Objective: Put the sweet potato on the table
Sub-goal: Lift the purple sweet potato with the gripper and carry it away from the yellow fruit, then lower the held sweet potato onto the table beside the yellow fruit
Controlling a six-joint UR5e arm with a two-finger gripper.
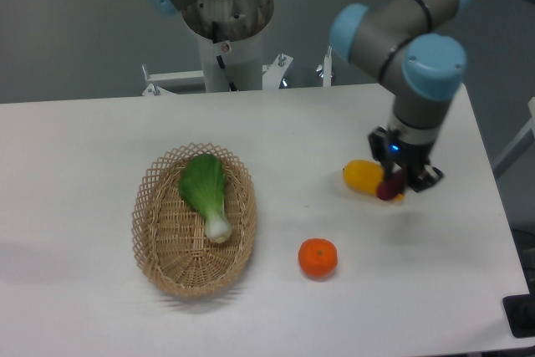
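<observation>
The sweet potato (388,189), a small reddish-purple tuber, hangs in my gripper (399,181), which is shut on it at the right side of the white table (276,131). It is held high above the table, in front of the right end of a yellow fruit (364,176) lying on the tabletop, and partly covers that end. Only the tuber's lower tip shows below the fingers.
An oval wicker basket (150,232) with a green leafy vegetable (205,191) inside sits left of centre. A round orange (318,257) lies on the table toward the front. The arm's base (226,22) stands behind the table.
</observation>
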